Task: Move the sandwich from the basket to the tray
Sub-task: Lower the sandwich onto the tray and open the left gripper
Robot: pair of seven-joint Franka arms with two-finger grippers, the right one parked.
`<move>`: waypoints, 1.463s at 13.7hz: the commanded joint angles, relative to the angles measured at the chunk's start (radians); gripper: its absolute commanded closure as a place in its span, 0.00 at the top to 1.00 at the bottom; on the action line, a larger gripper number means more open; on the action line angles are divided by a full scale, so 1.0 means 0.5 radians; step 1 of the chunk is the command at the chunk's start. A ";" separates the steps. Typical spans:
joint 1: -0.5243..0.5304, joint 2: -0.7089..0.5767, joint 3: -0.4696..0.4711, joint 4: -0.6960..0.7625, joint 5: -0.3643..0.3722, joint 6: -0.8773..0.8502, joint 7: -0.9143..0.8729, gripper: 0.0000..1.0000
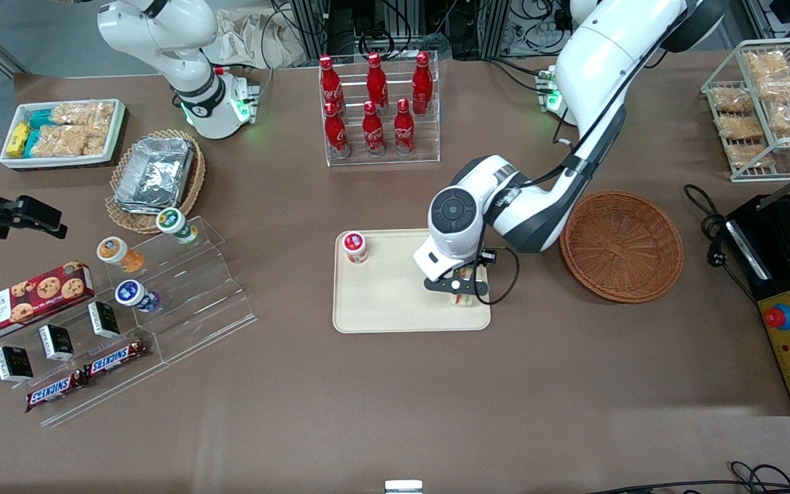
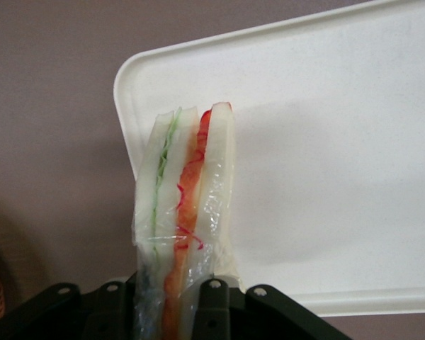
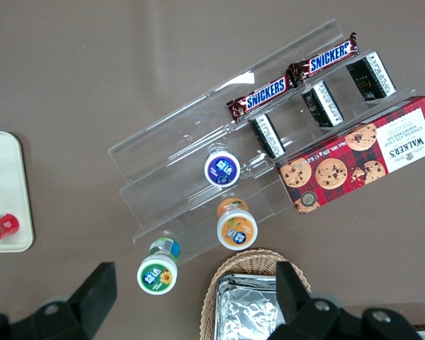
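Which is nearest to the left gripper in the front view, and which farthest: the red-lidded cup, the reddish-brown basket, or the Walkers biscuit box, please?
The gripper holds the sandwich over the tray.
1. Red-lidded cup, on the tray.
2. Reddish-brown basket, beside the tray.
3. Walkers biscuit box, toward the parked arm's end.

The bench (image 1: 395,398) is viewed from high up front; the tray (image 1: 381,302) is seen close from the left wrist, also shared by the right wrist view.

Bright, even overhead light; soft shadows; the pincer (image 2: 171,312) blurs slightly in the wrist view
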 commanded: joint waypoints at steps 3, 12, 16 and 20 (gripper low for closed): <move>-0.019 0.130 0.008 0.053 0.174 0.051 -0.061 0.00; -0.001 0.192 0.014 0.053 0.257 0.113 -0.058 1.00; 0.005 0.119 0.014 0.111 0.224 0.088 -0.051 1.00; 0.082 -0.136 0.011 0.124 0.043 0.061 -0.061 1.00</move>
